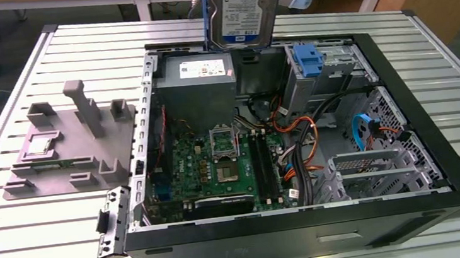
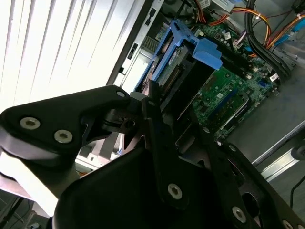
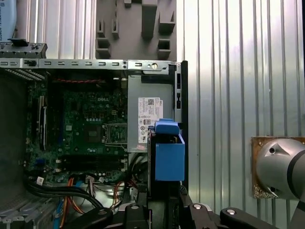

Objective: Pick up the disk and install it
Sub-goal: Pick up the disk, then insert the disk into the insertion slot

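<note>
Clearly, we had the gripper (image 2: pixel 174 102) pinched on the disk (image 2: pixel 188 57), its black fingers (image 2: pixel 159 143) pressed against the two sides of the blue carrier frame. As we judged it, the step in hand was carrying the disk over the open computer case (image 1: pixel 308 235). To do that well, we reckoned the grasp had to stay firm and square. The carrier also had to be lined up true with its slot and kept clear of the case's walls and of the bundled cables (image 1: pixel 300 154) inside, since a tilted frame would likely bind. The wrist pointed down into the case, and a grey arm joint (image 3: pixel 281 167) sat out past the case's side wall, over the slatted table (image 1: pixel 39 249). In the exterior view the disk hung upright, its label facing outward, above the case's far rim and over the power supply (image 1: pixel 195 75). Deeper inside the case lay the green motherboard (image 1: pixel 217 168), and in a far corner stood a bare blue bracket (image 1: pixel 312 61). Outside the case, on the exterior view's left, a grey fixture plate (image 1: pixel 71 144) rested on the table.
</note>
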Controlling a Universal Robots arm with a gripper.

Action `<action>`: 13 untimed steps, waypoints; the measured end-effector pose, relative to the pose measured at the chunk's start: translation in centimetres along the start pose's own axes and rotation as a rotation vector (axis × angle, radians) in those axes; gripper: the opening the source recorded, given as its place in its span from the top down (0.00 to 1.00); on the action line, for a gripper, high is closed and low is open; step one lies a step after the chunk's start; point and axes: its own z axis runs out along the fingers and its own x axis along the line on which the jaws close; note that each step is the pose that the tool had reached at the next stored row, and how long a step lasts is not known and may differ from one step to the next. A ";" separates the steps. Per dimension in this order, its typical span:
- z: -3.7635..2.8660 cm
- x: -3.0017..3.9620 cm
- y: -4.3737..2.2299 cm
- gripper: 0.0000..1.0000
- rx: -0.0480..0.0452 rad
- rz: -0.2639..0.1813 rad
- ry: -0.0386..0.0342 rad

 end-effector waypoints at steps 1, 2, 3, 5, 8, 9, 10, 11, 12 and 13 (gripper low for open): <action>0.01 0.16 -0.02 0.65 0.0000 0.000 -0.0001; 0.01 0.31 -0.03 0.65 0.0000 0.000 0.0000; 0.02 0.45 -0.05 0.65 0.0000 0.000 0.0000; 0.03 0.72 -0.08 0.65 0.0000 0.000 0.0001; 0.05 1.09 -0.16 0.65 0.0000 0.000 0.0000; 0.06 1.22 -0.18 0.65 0.0000 0.000 0.0000; 0.06 1.35 -0.20 0.65 0.0000 0.000 0.0000; 0.07 1.48 -0.21 0.65 0.0000 0.000 0.0000; 0.07 1.62 -0.22 0.65 0.0000 0.000 0.0000; 0.07 1.76 -0.23 0.65 0.0000 0.000 0.0000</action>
